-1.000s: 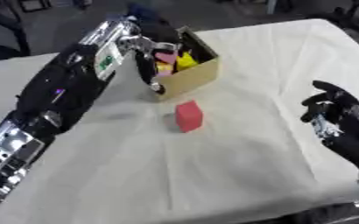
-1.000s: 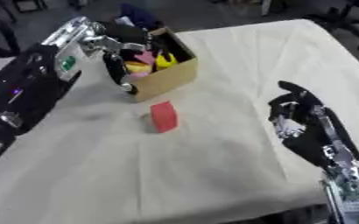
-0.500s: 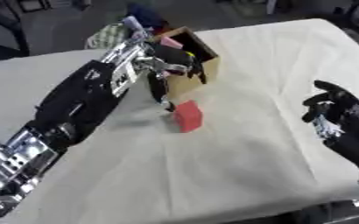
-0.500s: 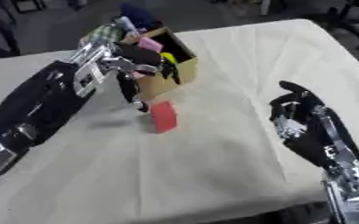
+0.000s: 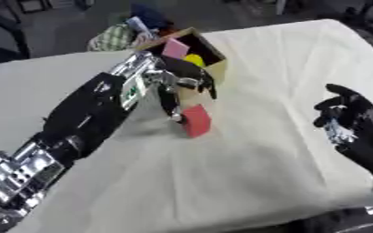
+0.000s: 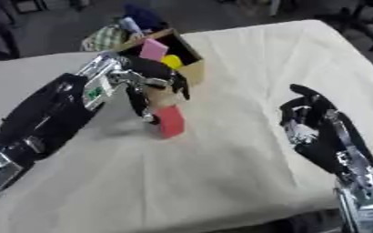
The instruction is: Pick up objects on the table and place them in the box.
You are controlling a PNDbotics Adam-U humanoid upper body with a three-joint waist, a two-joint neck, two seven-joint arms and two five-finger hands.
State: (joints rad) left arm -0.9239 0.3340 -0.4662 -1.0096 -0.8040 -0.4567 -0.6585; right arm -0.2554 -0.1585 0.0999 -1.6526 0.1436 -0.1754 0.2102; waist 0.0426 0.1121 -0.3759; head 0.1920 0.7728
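Left arm enters from the near left and crosses the cloth-covered bench [image 5: 285, 68]. Left hand [image 5: 176, 81] hangs over the red block [image 5: 196, 120], fingers pointing down and spread; one fingertip sits at the block's left face, the others above its top. Nothing is gripped yet: the hand reads as released.

The red block stands upright on the cloth, just near of the cardboard box [image 5: 213, 68]. The box sits at the far centre and already holds a pink piece [image 5: 174, 47] and a yellow piece [image 5: 194, 59].

Step in hand, as judged: grasp the block. To do it well, fingers and thumb should straddle opposite faces before closing, since a one-sided push would likely tip it. The lift must clear the near wall of the box.

Right hand [image 6: 317, 127] idles at the right, fingers relaxed, holding nothing.
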